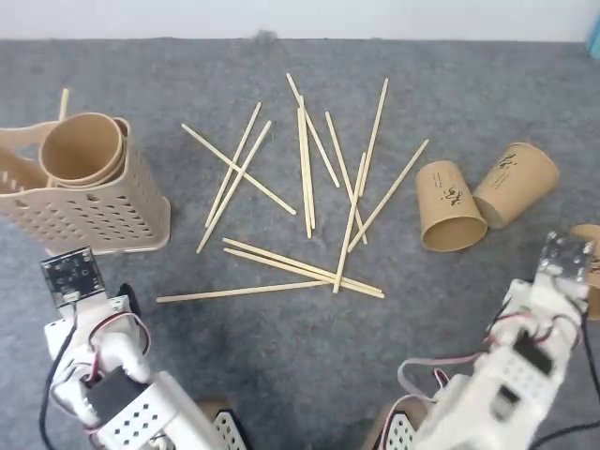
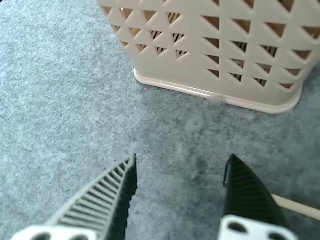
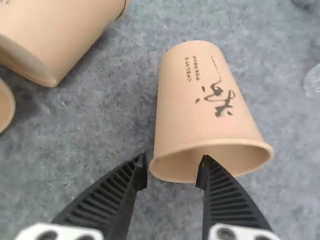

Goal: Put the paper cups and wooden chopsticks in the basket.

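Grey carpet (image 1: 281, 375) covered the table, top to bottom of the high view. The basket (image 1: 94, 220) stood upright at the left edge with nested paper cups (image 1: 82, 148) inside and one stick (image 1: 64, 101) poking up behind them. I had the left arm (image 1: 103, 375) in the lower left corner and the right arm (image 1: 511, 366) in the lower right. In the left wrist view the left gripper (image 2: 183, 165) hung over bare carpet with its jaws spread wide and nothing between them; the basket wall (image 2: 215, 55) was near, ahead of the fingertips but apart from them. In the right wrist view the right gripper (image 3: 174, 165) had its jaws spread at the mouth of a printed cup (image 3: 205, 110) lying on its side. One fingertip was just outside the rim and the other overlapped it; I couldn't tell if either touched. A second cup (image 3: 55, 35) lay near in the upper left. In the high view two loose cups (image 1: 448, 206) (image 1: 516, 183) lay on their sides, touching, right of centre, and another cup (image 1: 591, 234) was cut off by the right edge. The wooden chopsticks (image 1: 305, 173) were scattered and crossing mid-frame, well apart from the basket. One chopstick end (image 2: 295, 206) showed beside the left gripper's finger.
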